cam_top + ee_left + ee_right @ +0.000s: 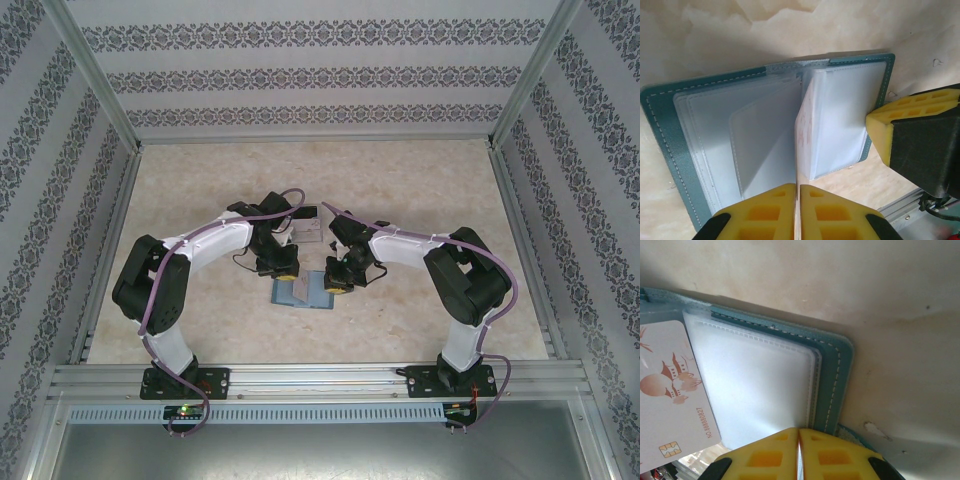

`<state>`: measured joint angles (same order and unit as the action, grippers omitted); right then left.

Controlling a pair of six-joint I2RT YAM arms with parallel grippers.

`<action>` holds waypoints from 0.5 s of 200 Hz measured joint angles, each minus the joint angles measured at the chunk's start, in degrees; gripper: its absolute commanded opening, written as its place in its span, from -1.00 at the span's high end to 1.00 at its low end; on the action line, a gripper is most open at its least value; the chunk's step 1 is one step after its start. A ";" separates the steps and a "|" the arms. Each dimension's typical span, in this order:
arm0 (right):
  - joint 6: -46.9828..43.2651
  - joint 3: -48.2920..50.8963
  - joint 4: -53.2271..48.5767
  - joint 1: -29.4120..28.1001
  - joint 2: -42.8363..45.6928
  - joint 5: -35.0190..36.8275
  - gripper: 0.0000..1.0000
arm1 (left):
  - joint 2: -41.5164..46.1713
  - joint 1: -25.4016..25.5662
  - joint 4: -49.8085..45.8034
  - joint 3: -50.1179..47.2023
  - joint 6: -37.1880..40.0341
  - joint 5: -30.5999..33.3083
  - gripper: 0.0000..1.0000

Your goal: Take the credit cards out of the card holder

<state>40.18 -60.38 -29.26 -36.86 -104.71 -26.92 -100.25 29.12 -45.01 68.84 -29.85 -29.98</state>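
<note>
My left jaws [798, 194] are pinched shut on a white credit card [801, 135] that stands on edge over the open card holder [662, 125]. My right jaws [799, 434] are closed at the holder's outer edge. I cannot tell if they grip it. The card is to their left.

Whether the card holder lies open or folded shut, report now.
Open: card holder lies spread flat, clear sleeves showing on both sides of its spine.

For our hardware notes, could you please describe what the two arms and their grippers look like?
Both the left arm and right arm have white link shells between bulky black joint housings, on black base plates. A lilac cable runs along each. The left gripper and right gripper carry yellow fingers with moulded rectangular recesses.
</note>
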 measured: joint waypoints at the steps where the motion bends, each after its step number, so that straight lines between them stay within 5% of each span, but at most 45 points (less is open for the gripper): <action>1: 0.00 0.00 0.00 0.00 0.00 0.00 0.76 | 0.00 0.00 0.00 0.02 0.02 0.00 0.78; 100: 0.00 0.00 0.00 0.00 -0.04 -0.09 0.76 | -1.64 0.02 -0.28 0.63 0.31 -1.27 0.59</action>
<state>40.18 -60.38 -29.26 -36.86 -104.75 -27.00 -101.89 29.15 -45.30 69.47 -29.54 -31.24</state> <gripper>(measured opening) 0.119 0.193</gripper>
